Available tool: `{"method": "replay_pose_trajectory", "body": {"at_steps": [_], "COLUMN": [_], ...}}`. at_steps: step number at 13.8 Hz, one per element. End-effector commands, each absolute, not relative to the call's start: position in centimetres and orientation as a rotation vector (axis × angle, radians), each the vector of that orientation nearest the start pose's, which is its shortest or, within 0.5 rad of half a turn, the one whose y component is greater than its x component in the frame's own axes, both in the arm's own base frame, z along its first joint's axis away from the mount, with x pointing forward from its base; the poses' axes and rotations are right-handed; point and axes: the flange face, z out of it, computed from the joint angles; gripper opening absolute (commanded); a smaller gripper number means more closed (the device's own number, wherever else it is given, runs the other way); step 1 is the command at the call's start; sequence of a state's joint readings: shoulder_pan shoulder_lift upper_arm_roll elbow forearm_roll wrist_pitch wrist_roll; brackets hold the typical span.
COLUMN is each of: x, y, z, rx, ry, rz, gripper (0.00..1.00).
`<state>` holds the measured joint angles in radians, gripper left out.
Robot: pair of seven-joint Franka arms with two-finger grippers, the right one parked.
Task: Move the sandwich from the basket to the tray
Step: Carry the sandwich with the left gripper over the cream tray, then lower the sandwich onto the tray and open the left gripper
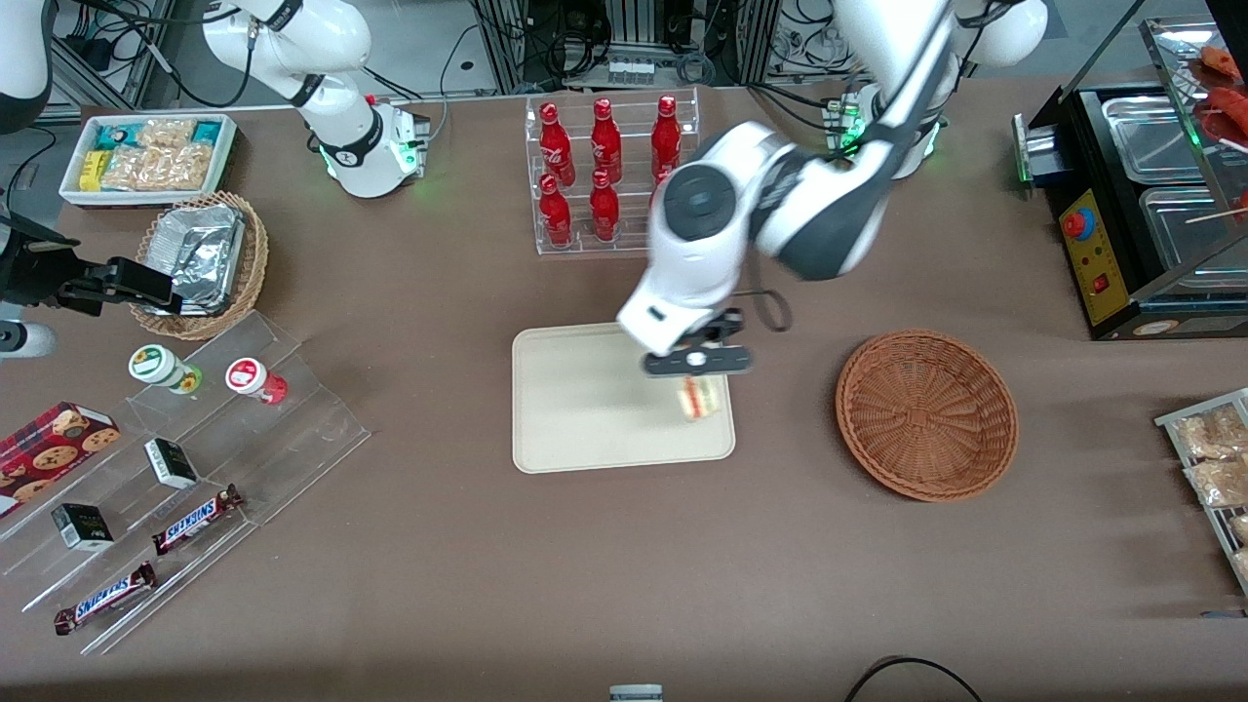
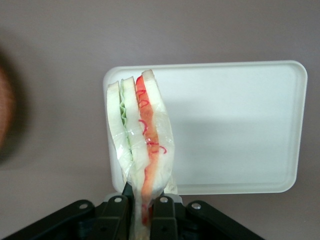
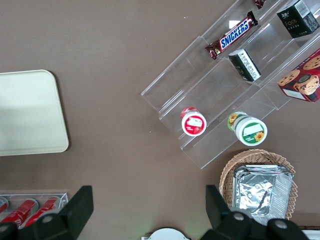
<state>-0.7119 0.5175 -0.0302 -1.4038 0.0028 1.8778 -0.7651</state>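
My left gripper [image 1: 698, 373] hangs over the edge of the cream-beige tray [image 1: 575, 409] that faces the basket, shut on the sandwich [image 1: 700, 397]. The wrapped wedge of white bread with red and green filling [image 2: 140, 140] dangles from the black fingers [image 2: 162, 215] well above the tray [image 2: 235, 130]. The reddish-brown wicker basket [image 1: 926, 413] sits beside the tray, toward the working arm's end of the table, with nothing in it.
A clear rack of red bottles [image 1: 604, 171] stands farther from the front camera than the tray. Toward the parked arm's end are clear tiered shelves with snack bars and cups [image 1: 185, 458], a foil-filled tan basket [image 1: 205, 261] and a white bin of packets [image 1: 146, 156]. A black warmer [image 1: 1141, 205] stands at the working arm's end.
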Motion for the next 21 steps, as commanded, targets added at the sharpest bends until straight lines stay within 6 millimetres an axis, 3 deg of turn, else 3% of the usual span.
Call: {"method": "replay_pose_trajectory", "body": {"at_steps": [1, 9, 12, 16, 19, 20, 21], "x": [51.3, 46.9, 46.4, 46.0, 46.1, 46.1, 46.1], "y": [-50.6, -56.9, -57.1, -56.5, -56.1, -56.1, -56.1], "z": [37.3, 28.4, 25.4, 23.6, 23.4, 23.2, 23.3], "rx": [-3.125, -3.149, -3.134, -3.116, -3.112, -3.111, -3.112], "ry": [-0.027, 0.088, 0.128, 0.181, 0.209, 0.203, 0.191], "rz": [0.057, 0.046, 0.06, 0.079, 0.089, 0.094, 0.092], "gripper": [0.0, 0.0, 0.0, 0.0, 0.0, 0.13, 0.57]}}
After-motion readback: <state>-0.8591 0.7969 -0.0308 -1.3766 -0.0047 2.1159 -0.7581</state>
